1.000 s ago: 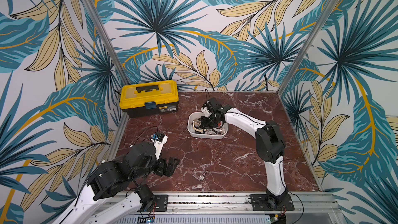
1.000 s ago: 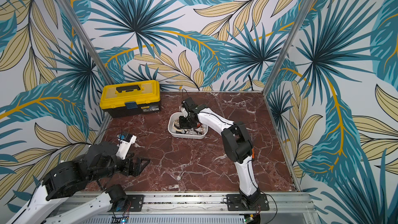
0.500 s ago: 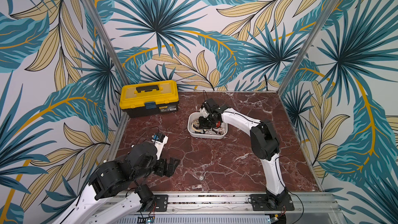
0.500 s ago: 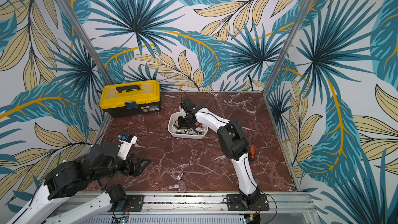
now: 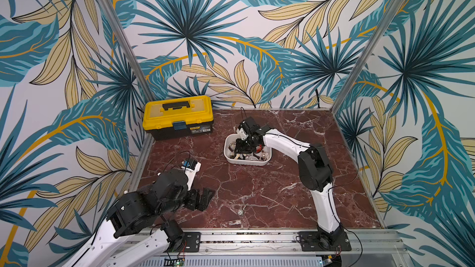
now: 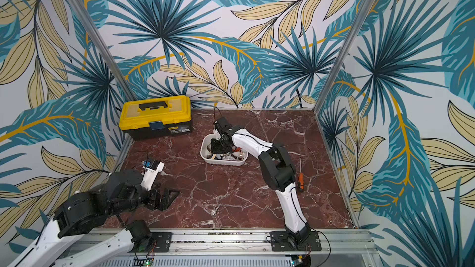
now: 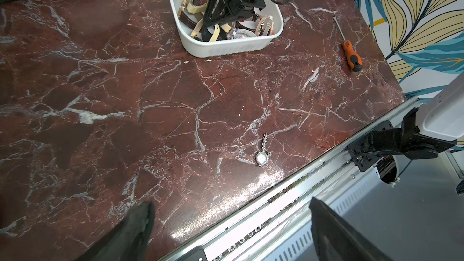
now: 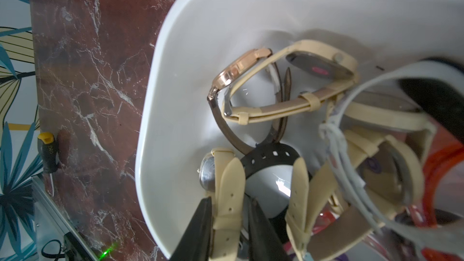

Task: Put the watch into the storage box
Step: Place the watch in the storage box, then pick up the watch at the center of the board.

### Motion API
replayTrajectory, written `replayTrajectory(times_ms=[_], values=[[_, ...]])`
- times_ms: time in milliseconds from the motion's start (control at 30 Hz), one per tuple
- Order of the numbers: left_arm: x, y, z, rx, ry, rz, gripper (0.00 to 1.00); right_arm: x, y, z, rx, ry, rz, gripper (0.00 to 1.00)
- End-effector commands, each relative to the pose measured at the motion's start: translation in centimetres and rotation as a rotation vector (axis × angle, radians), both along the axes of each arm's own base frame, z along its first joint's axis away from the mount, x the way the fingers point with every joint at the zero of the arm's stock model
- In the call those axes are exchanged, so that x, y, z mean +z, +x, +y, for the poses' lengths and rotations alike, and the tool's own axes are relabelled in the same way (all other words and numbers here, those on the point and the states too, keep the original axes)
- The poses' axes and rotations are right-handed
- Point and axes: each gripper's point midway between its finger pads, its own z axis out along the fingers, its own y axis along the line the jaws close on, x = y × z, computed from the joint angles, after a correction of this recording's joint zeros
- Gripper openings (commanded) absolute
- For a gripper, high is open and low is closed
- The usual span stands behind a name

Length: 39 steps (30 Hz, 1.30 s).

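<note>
Two fingers, right gripper [image 8: 229,199]: the black fingers [image 8: 198,227] flank a cream strap, one against it and one just off it. We read a loose hold, not a clamp.
Cream-strap watch [image 8: 209,171]: inside the storage box [image 8: 175,46], near a rounded corner and touching a black strap [image 8: 271,153].
Step in hand: the let-go, we judge. We would part the jaws fully, then rise straight up so neither finger hooks the strap.
Risk: the tangled straps [image 8: 376,126] just beside the jaws could trail out with the arm.
Left gripper [image 7: 229,202]: spread wide, empty, over the marble table [image 7: 125,96], well apart from the box.
Silver watch [image 7: 262,158]: lies on the marble near the front rail [image 7: 288,197]. We judge it next in line.
Toolbox [image 5: 178,116], screwdriver [image 7: 351,56]: no part in this step.
Hidden: the finger bases are cut off by the frame edge. What the watch rests on is covered, and its dial shows edge-on only.
Top views: the right arm [image 5: 282,142] covers the middle of the box, so we cannot pick this watch out there.
Blur: the far straps in the right wrist view smear together.
</note>
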Motion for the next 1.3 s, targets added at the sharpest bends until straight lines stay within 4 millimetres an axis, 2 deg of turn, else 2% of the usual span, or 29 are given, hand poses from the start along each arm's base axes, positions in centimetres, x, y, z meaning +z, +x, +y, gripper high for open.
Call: replayTrajectory(times_ms=[0, 467, 933, 1067, 1167, 1200, 1267], values=[[-0.6, 0.3, -0.2, -0.007, 0.012, -0.007, 1.0, 0.1, 0.1, -0.3, -0.008, -0.016, -0.016, 0.3], [-0.5, 0.3, -0.3, -0.006, 0.005, -0.012, 1.0, 3.3, -0.7, -1.3, -0.022, 0.007, -0.078, 0.4], [-0.7, 0.5, -0.5, -0.006, 0.008, -0.008, 1.0, 5.1, -1.4, -2.0, -0.033, 0.028, -0.109, 0.41], [-1.0, 1.1, -1.1, -0.004, 0.01, -0.003, 1.0, 5.9, -2.7, -2.8, -0.031, 0.043, -0.113, 0.44], [-1.4, 1.5, -2.2, -0.019, -0.018, 0.003, 1.0, 6.7, -4.7, -4.0, -0.03, 0.056, -0.12, 0.5], [-1.6, 1.6, -2.6, -0.026, -0.028, 0.004, 1.0, 6.9, -5.4, -4.5, -0.033, 0.056, -0.121, 0.53], [-2.2, 1.9, -3.8, -0.046, -0.054, 0.018, 1.0, 7.1, -7.2, -5.7, -0.037, 0.064, -0.119, 0.66]])
